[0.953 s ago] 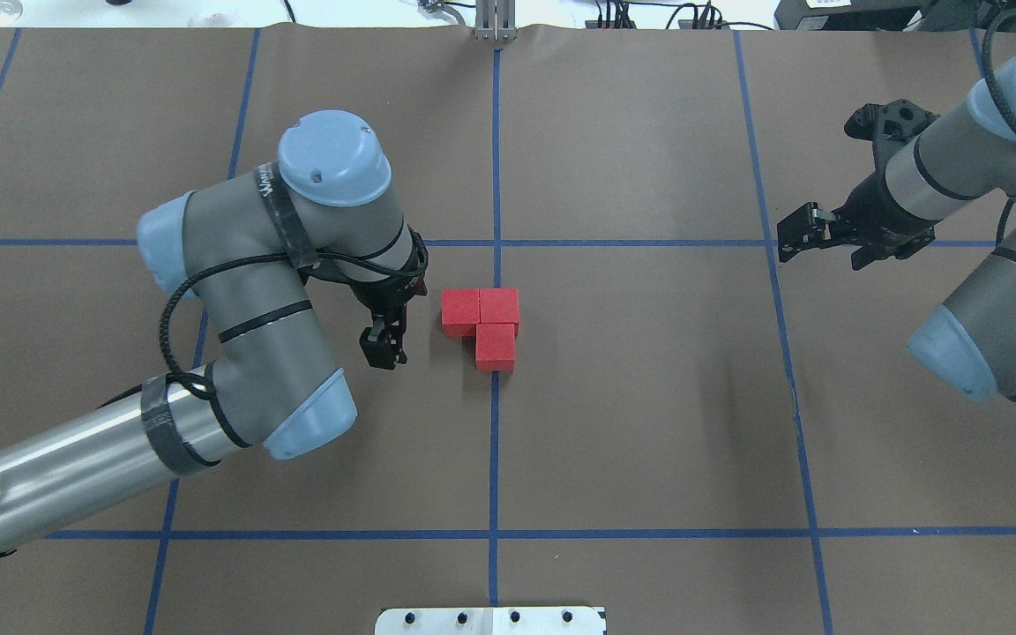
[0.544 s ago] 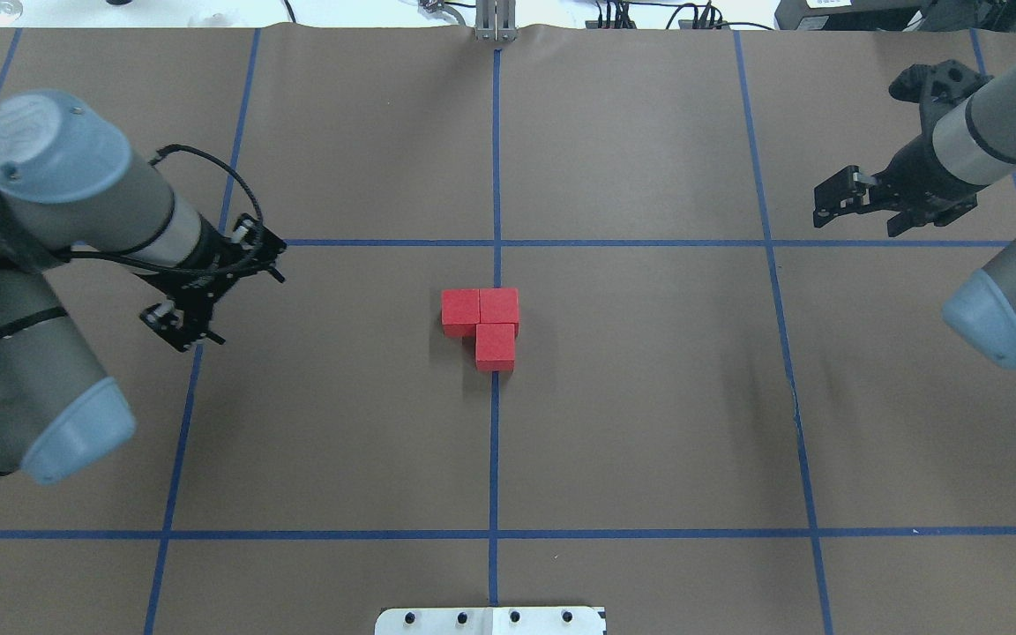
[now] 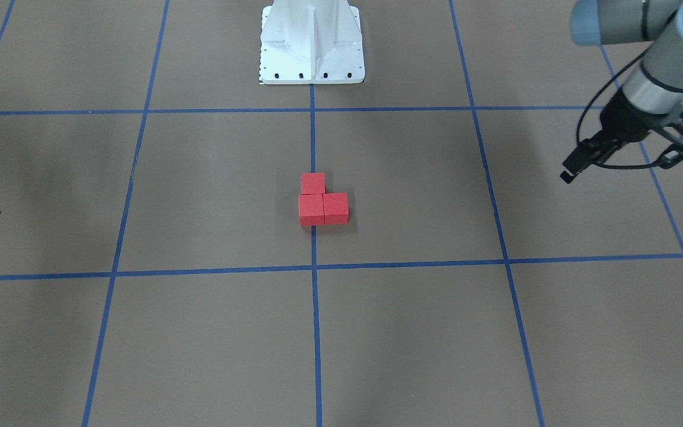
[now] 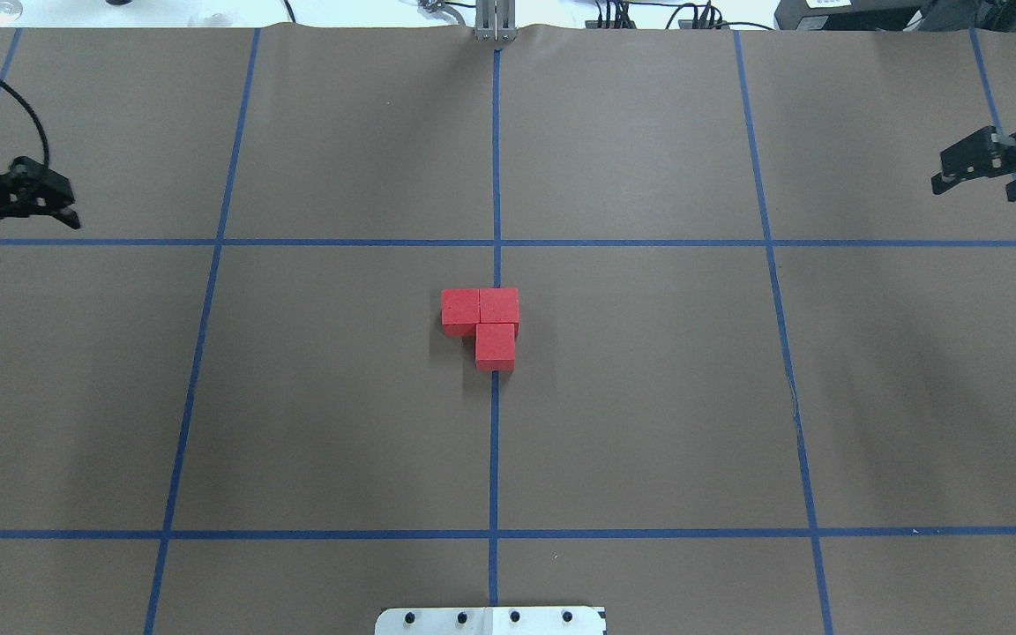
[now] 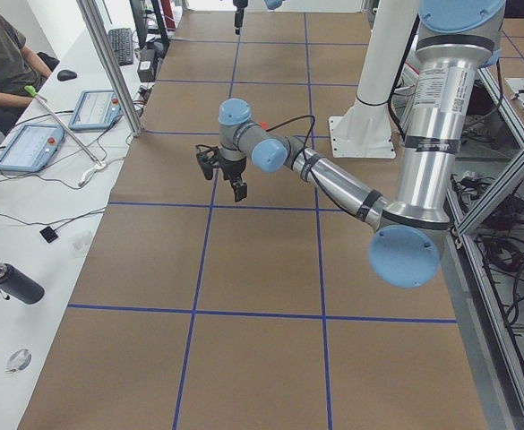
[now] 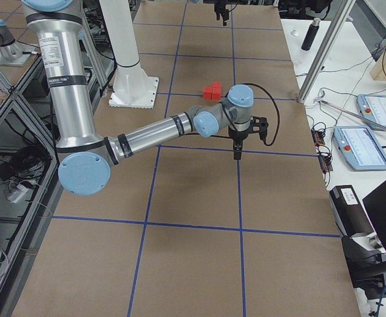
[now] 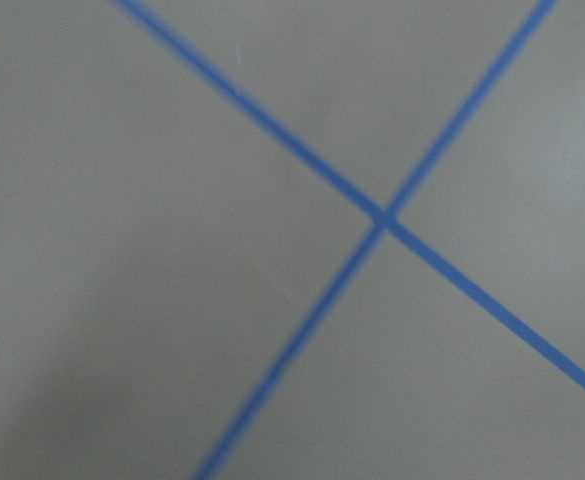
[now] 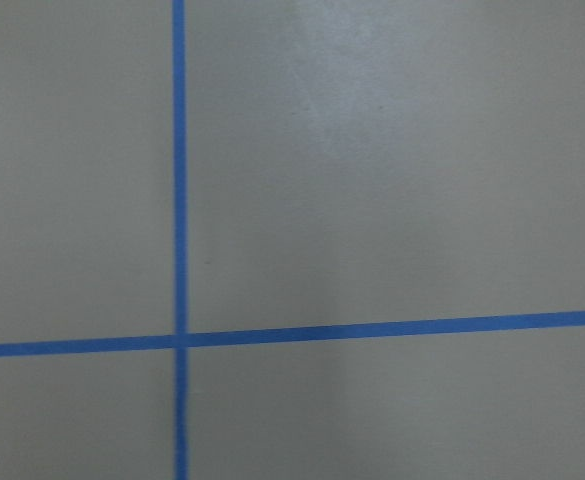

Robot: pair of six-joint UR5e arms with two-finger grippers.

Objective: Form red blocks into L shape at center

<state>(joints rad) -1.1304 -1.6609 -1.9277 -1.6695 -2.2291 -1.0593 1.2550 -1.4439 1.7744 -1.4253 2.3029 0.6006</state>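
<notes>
Three red blocks point(image 4: 481, 322) lie touching in an L shape on the brown center point(image 4: 561, 335), right on the middle blue tape line; the front-facing view shows the red blocks point(image 3: 321, 203) too. My left gripper point(image 4: 32, 241) hangs open and empty at the far left edge, well away from them, and the left gripper point(image 3: 614, 171) shows open from the front. My right gripper point(image 4: 980, 191) is open and empty at the far right edge. Both wrist views show only brown surface and blue tape.
The white robot base point(image 3: 312, 44) stands at the table's near edge. A person point(image 5: 2, 54) sits at a side bench with tablets point(image 5: 29, 143) and a dark bottle point(image 5: 11, 282). Cables and equipment line the far table edge point(image 4: 649, 13).
Both arms have drawn back outward, the left from right beside the blocks to the far left edge, the right further to the right. The blocks have not moved.
</notes>
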